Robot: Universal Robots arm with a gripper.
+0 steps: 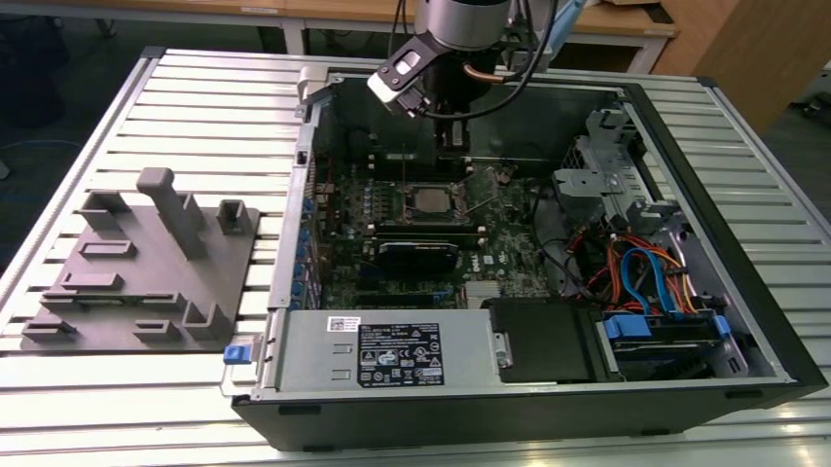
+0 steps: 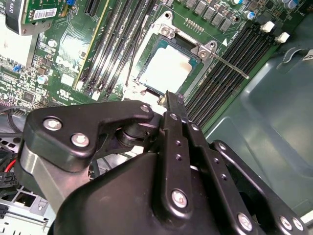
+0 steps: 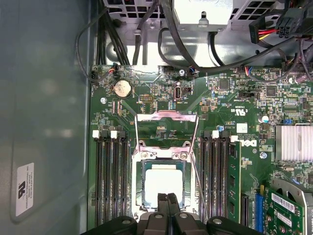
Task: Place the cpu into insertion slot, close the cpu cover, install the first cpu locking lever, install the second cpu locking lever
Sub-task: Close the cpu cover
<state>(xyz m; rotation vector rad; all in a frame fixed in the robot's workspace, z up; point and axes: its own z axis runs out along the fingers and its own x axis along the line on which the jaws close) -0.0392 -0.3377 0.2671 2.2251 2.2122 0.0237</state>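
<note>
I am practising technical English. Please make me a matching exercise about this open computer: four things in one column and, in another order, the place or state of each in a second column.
Things
1. cpu
2. cpu cover
3. coin battery
4. end effector

Places or states
A. shut, at the slot's edge
B. seated in the insertion slot
C. swung open, off the slot
D. round and silver

Pairs: 1-B, 2-C, 3-D, 4-A
</note>
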